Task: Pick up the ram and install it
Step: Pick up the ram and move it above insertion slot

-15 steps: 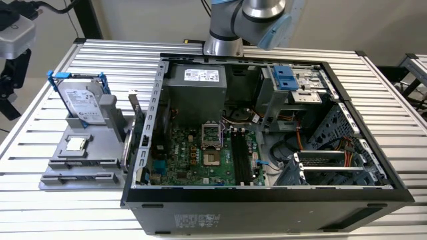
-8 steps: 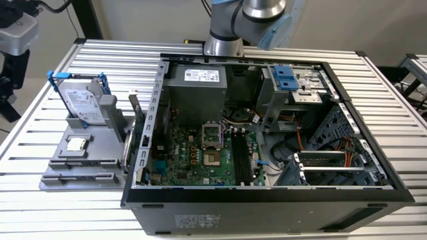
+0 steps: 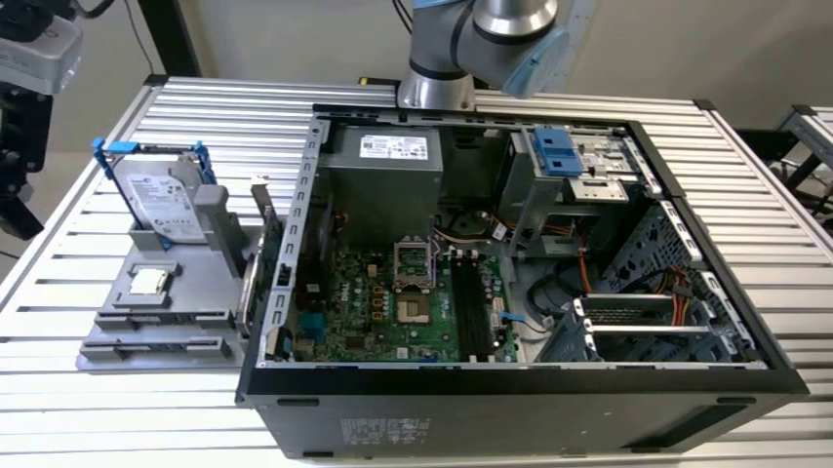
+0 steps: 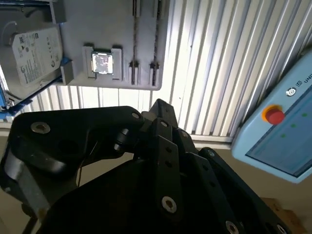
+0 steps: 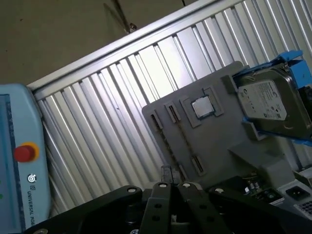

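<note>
Prob. ram (image 5: 184, 139): thin dark strip edge-on in gray holder (image 5: 217, 141).

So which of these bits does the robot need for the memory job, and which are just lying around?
For the job: gripper; motherboard's long black slots; open computer case.
Lying about: hard drive; square chip; pendant with red button.
</note>
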Action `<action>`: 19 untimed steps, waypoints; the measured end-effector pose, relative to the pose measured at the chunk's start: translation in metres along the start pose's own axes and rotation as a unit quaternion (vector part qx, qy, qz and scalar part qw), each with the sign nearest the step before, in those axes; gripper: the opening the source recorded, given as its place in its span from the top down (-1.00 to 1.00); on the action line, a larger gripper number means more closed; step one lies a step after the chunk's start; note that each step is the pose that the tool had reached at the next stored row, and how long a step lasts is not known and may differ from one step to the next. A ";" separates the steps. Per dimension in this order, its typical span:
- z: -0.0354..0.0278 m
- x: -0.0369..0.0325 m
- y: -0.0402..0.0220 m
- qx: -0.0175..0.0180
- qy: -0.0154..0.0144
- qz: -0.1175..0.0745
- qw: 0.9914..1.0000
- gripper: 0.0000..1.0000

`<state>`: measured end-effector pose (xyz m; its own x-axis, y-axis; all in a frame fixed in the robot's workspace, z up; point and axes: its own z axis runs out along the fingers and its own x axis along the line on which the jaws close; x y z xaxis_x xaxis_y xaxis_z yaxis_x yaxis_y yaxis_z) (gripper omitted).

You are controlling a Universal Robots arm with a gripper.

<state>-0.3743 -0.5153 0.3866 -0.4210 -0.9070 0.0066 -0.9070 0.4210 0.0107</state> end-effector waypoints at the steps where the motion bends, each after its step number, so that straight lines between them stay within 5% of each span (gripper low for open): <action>1: 0.0001 0.0000 0.0000 0.000 0.000 -0.009 1.000 1.00; 6: 0.0011 -0.0001 0.0000 0.000 0.001 -0.054 0.999 1.00; 10: 0.0020 -0.0001 0.0000 0.001 0.001 -0.089 0.996 1.00; 15: 0.0032 -0.0004 0.0001 0.001 0.001 -0.134 0.991 1.00; 19: 0.0043 -0.0006 0.0002 0.001 0.002 -0.170 0.985 1.00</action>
<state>-0.3743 -0.5147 0.3823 -0.0933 -0.9956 0.0065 -0.9956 0.0934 0.0105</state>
